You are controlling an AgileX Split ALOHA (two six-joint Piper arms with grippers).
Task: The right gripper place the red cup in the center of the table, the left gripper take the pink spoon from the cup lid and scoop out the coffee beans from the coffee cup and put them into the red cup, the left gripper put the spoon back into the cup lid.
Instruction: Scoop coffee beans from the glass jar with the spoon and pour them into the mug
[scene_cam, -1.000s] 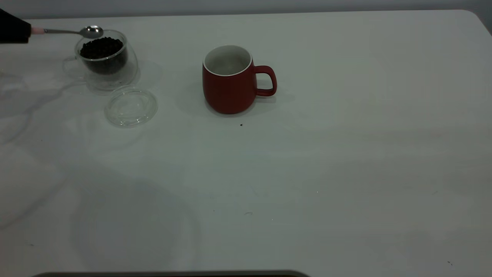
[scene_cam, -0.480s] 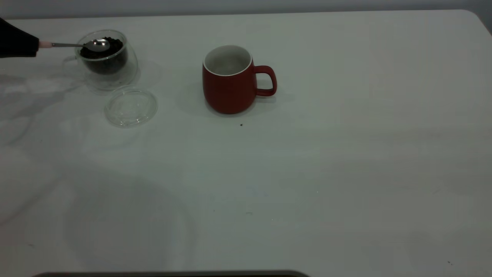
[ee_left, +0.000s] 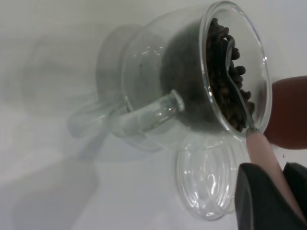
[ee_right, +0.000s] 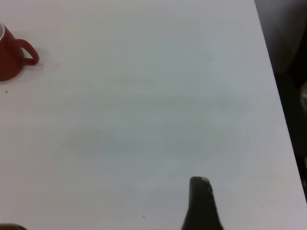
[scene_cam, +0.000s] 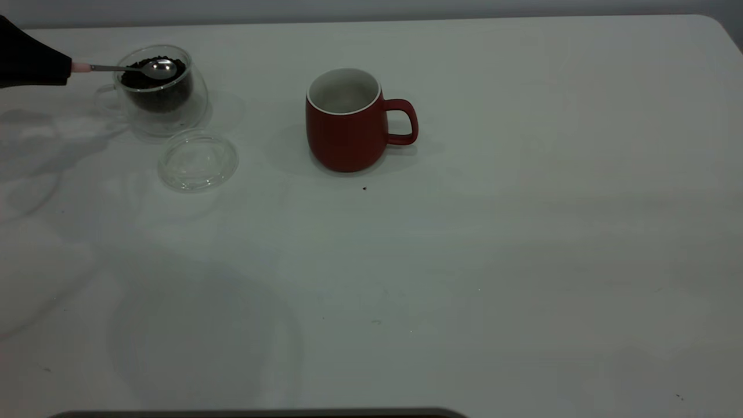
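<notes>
The clear glass coffee cup (scene_cam: 165,113) with dark coffee beans (scene_cam: 155,96) stands at the far left of the table (scene_cam: 522,244). My left gripper (scene_cam: 67,67) is shut on the handle of the pink spoon (scene_cam: 116,68). The spoon's metal bowl lies on the beans inside the cup, near its right side. In the left wrist view the gripper (ee_left: 280,191) clamps the pink handle (ee_left: 261,148), and the neck reaches over the rim into the beans (ee_left: 225,91). The empty cup lid (scene_cam: 197,161) lies in front of the glass cup. The red cup (scene_cam: 348,130) stands upright mid-table, handle to the right. My right gripper (ee_right: 200,199) is open and hovers over bare table.
The table's right edge (ee_right: 276,96) runs beside my right gripper, with a dark drop beyond it. The red cup (ee_right: 9,60) shows far off in the right wrist view. A small dark speck (scene_cam: 364,188) lies just in front of the red cup.
My left gripper has moved right and down. The spoon's bowl went from above the glass cup's rim down onto the beans and slid toward the cup's right side.
</notes>
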